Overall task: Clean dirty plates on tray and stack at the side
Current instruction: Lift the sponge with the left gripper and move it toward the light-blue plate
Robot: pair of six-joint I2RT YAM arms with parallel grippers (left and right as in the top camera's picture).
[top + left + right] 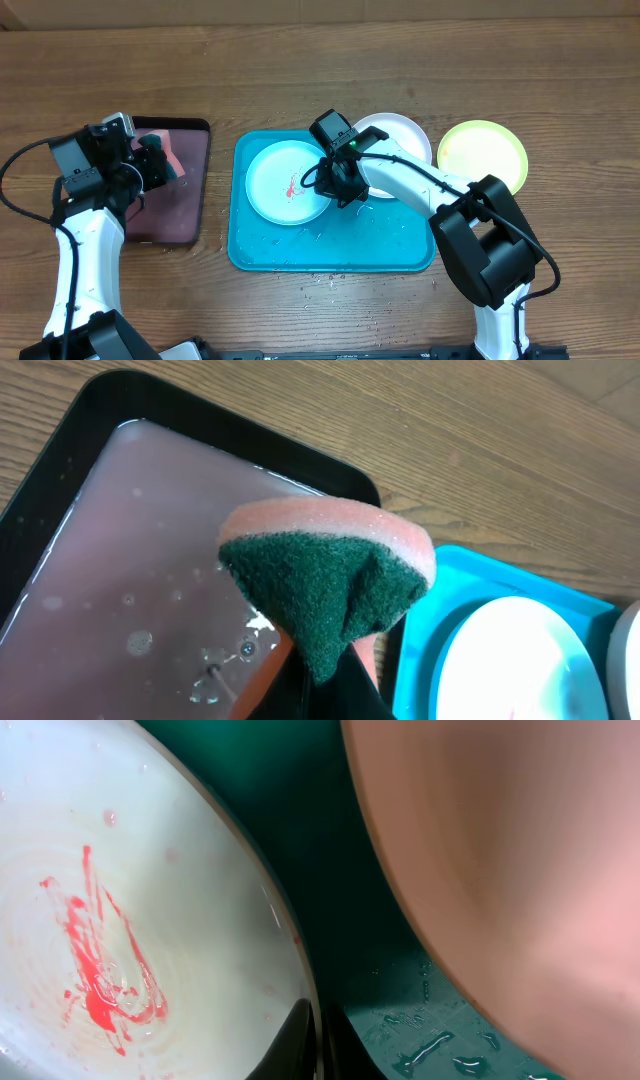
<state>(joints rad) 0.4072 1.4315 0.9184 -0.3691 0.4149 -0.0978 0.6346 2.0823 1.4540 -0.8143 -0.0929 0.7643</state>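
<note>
Fingers on my right arm [292,1045] sat close together at the right rim of the smeared plate [288,182]. The rim ran between them, but only their tips showed, so I could not tell whether they gripped it. That plate lay flat in the left half of the tray [260,255], its red smear left of my tips; being round, it offered no long axis. My left fingers [335,700] pinched the sponge [325,575] above the dark tray [60,470], just left of the tray, so my right arm was far nearer. A white plate [400,135] overlapped the tray's far right corner, and a lime-green plate [482,155] rested on the bench [120,60] right of the tray. My right wrist view showed the white plate only as a pinkish, cut-off blur.
</note>
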